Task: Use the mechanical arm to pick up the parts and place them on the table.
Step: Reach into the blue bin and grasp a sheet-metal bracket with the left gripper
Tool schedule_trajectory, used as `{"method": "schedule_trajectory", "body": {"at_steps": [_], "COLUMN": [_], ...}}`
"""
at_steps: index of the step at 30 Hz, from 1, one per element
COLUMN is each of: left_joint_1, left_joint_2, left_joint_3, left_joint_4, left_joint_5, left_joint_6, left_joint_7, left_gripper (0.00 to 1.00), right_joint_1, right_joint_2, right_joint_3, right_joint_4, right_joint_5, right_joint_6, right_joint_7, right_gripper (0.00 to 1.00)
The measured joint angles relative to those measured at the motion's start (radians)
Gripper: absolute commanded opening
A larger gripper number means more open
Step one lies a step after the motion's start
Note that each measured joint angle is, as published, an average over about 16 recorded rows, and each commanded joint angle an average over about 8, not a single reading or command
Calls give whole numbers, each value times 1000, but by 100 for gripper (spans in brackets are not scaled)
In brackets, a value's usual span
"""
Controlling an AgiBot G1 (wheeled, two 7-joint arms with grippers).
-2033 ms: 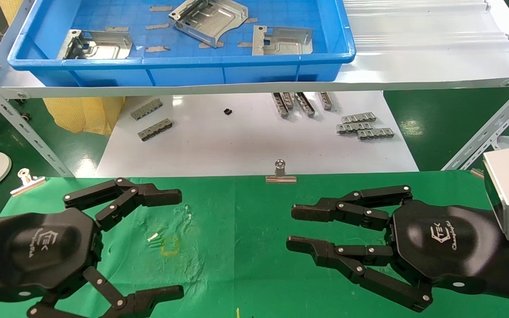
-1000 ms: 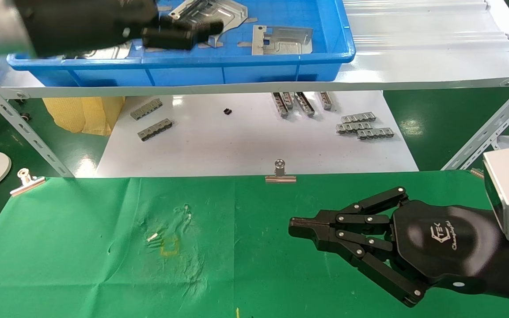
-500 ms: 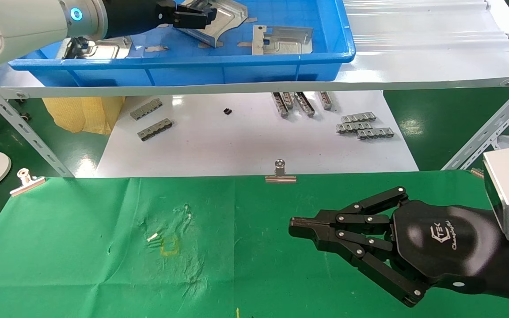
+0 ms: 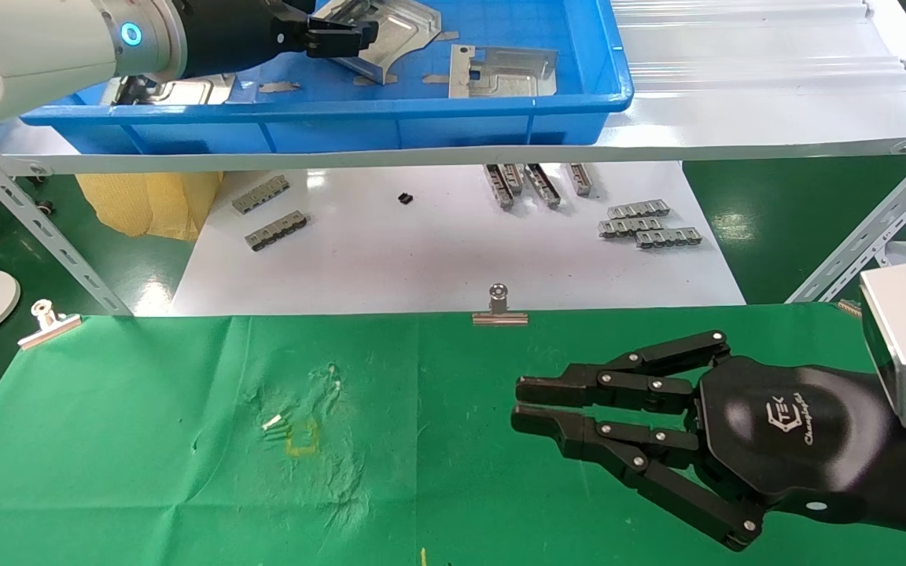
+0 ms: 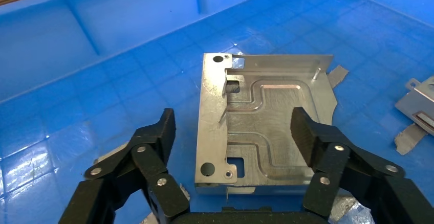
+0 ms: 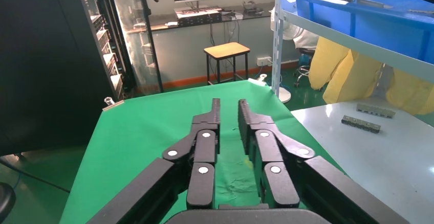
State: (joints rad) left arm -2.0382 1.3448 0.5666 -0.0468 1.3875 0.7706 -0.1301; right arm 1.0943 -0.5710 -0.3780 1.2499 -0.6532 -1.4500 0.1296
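Observation:
Three silver parts lie in the blue bin (image 4: 421,126): one at the left (image 4: 178,88), one in the middle (image 4: 402,27), one at the right (image 4: 504,71). My left gripper (image 4: 343,35) is open over the middle part. In the left wrist view this part (image 5: 266,121) lies flat between the spread fingers (image 5: 158,132) of the left gripper (image 5: 233,132), untouched. My right gripper (image 4: 517,402) hovers over the green table (image 4: 185,472) at the right, its fingers a narrow gap apart and empty; it also shows in the right wrist view (image 6: 229,114).
The bin stands on a white shelf with slotted metal legs (image 4: 36,228). Small grey slotted bars (image 4: 646,224) lie on the white sheet below. Binder clips (image 4: 499,308) hold the cloth's far edge. Tape scraps (image 5: 409,137) lie in the bin.
My left arm went from the table up into the bin and now stands open over the middle part. My right gripper's fingers shut, then parted a little.

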Motion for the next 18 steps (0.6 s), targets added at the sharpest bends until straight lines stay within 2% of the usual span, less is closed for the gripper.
{"method": "schedule_trajectory", "body": {"at_steps": [18], "left_joint_1": [16], "left_joint_2": [-3], "left_joint_3": [-5], "left_joint_4": [-13], "left_joint_5": [-20], "left_joint_6": [-27], "left_joint_7": [21], "left_gripper": [0], "right_joint_1": [0], "right_joint_2": [0], "right_joint_3": [0], "right_joint_4": [0], "right_joint_5": [0], "right_joint_6": [0], "right_joint_7": [0], "right_gripper": [100]}}
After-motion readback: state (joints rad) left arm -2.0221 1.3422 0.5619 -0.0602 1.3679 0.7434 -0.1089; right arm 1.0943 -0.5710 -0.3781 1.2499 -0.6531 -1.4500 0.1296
